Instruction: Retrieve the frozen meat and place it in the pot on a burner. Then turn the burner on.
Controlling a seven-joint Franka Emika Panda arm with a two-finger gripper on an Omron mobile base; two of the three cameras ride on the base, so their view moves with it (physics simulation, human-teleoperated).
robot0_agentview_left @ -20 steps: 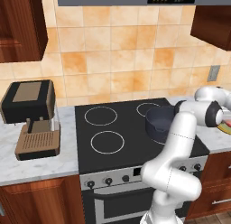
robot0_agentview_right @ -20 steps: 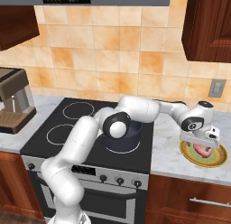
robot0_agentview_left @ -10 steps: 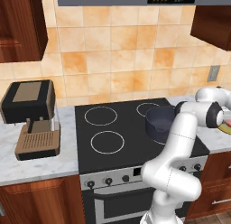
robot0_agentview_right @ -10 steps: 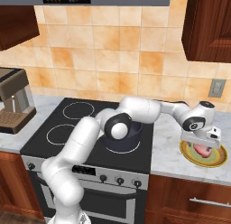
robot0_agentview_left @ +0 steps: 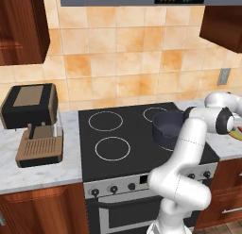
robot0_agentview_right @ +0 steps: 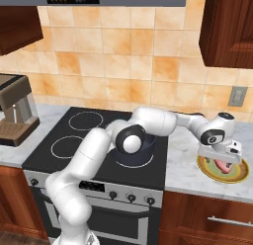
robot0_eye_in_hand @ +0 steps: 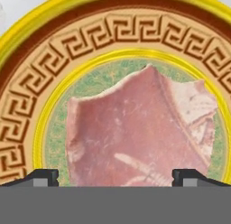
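The frozen meat (robot0_eye_in_hand: 140, 133) is a pinkish-red slab lying in the middle of a yellow-green plate (robot0_eye_in_hand: 45, 60) with a key-pattern rim. In the right base view the meat (robot0_agentview_right: 223, 166) rests on that plate (robot0_agentview_right: 238, 176) on the counter right of the stove. My gripper (robot0_agentview_right: 222, 158) hangs just above it, pointing down. It is open, with one fingertip (robot0_eye_in_hand: 43, 175) on each side of the meat and nothing held. The dark blue-grey pot (robot0_agentview_left: 168, 129) stands on the stove's front right burner, partly hidden by my arm (robot0_agentview_right: 133, 139).
A black glass cooktop (robot0_agentview_left: 111, 148) has ring burners, with knobs (robot0_agentview_right: 113, 194) along the stove front. A coffee machine (robot0_agentview_left: 33, 122) stands on the left counter. Marble counter (robot0_agentview_right: 185, 165) lies between the pot and the plate. Wall cabinets hang above on both sides.
My gripper has sunk a little closer to the meat on the plate. Nothing else has moved.
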